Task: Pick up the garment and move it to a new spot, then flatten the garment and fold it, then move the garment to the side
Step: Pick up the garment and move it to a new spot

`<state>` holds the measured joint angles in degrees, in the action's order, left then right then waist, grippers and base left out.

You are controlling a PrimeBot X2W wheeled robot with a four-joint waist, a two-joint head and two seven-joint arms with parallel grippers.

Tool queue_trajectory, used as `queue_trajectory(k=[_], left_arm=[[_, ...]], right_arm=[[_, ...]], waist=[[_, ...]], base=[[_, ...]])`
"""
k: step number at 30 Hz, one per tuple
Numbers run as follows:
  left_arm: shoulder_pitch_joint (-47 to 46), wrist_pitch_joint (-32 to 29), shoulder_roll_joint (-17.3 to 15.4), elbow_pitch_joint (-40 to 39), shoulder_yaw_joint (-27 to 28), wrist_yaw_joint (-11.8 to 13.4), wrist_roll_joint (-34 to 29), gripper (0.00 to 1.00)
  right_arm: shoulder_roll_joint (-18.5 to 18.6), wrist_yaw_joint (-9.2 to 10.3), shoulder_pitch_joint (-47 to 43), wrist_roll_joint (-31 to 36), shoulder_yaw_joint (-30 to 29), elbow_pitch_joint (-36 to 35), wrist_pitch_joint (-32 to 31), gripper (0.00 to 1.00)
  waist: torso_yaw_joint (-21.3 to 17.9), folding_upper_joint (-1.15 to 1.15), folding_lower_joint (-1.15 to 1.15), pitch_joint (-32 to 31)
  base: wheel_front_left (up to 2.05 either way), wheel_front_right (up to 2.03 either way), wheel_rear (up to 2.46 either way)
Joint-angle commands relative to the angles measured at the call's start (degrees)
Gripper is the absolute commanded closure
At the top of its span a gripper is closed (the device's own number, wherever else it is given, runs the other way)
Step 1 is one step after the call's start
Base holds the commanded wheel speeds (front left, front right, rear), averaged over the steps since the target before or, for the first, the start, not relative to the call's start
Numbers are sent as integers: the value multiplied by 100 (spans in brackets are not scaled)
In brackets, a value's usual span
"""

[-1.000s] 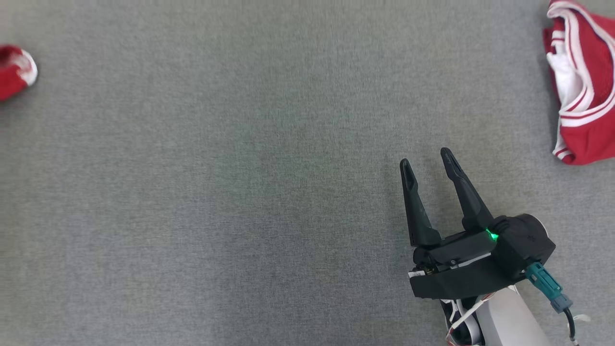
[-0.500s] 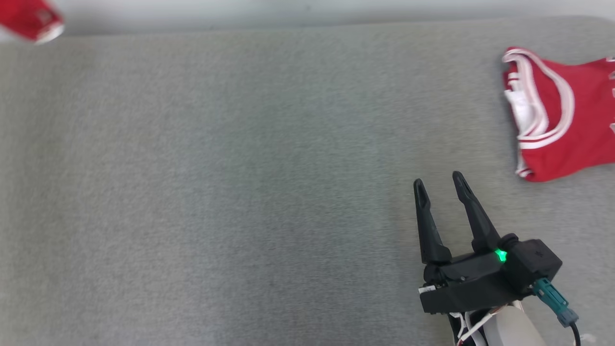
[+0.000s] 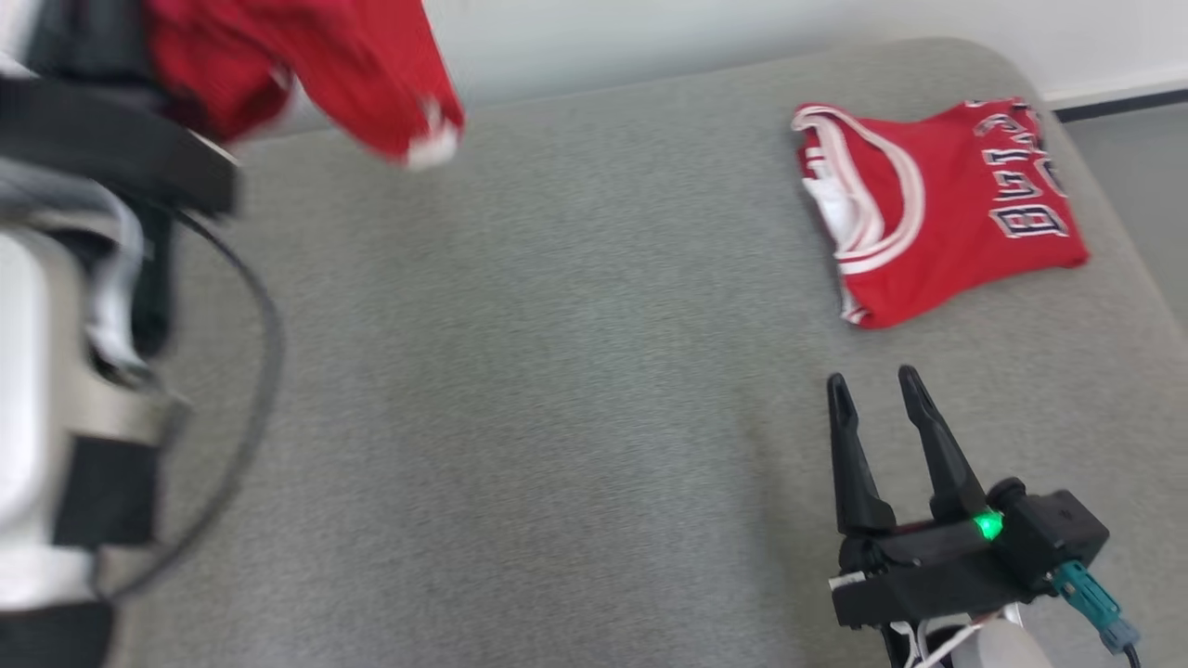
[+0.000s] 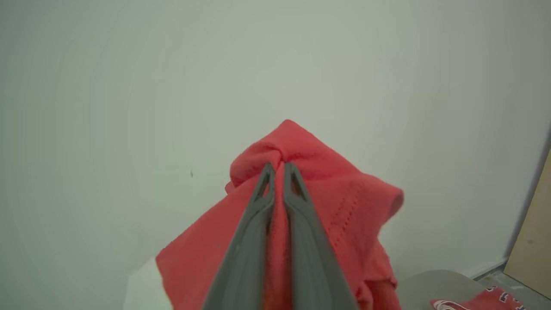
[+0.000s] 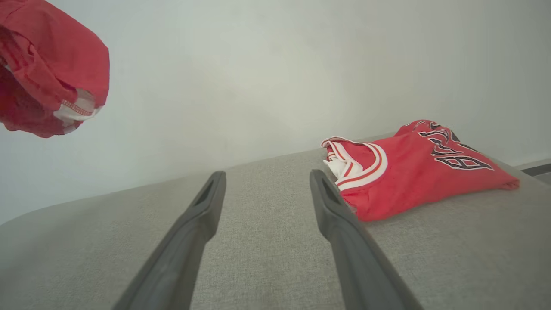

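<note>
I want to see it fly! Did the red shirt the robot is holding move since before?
Yes. The red garment clamped in the left gripper has come rightward, nearer the folded jersey lying on the grey cushion. The camera shifted too.

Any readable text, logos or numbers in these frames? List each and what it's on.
"BUL": dark, white-edged letters on the folded red jersey, lying sideways in the head view; the letters after them run into the fold and are unreadable.
Same lettering in the right wrist view: too slanted to read.
Red garment pinched in the left claw: no text visible.
No other text can be made out.
</note>
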<state>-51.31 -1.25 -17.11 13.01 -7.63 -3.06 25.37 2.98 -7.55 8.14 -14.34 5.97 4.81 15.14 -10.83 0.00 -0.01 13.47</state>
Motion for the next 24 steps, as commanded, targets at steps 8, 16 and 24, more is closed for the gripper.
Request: queue_trajectory(k=[8,16,24], left_arm=[[1196,-153,551,-511,-360,95,302,100],[2379,95,885,45,-786,39,391,100],[2966,412,1051,1254,-1086,-162,479,100]], right_arm=[[-12,9,-249,-112,-76,70,7,0],[-14,9,-202,-121,94,141,7,0],[-14,9,-194,-19,112,194,7,0]], waist=[[-337,0,1,-282],[-304,0,1,-323],[-235,0,1,-372]], base=[[0,0,0],[0,0,0],[0,0,0]])
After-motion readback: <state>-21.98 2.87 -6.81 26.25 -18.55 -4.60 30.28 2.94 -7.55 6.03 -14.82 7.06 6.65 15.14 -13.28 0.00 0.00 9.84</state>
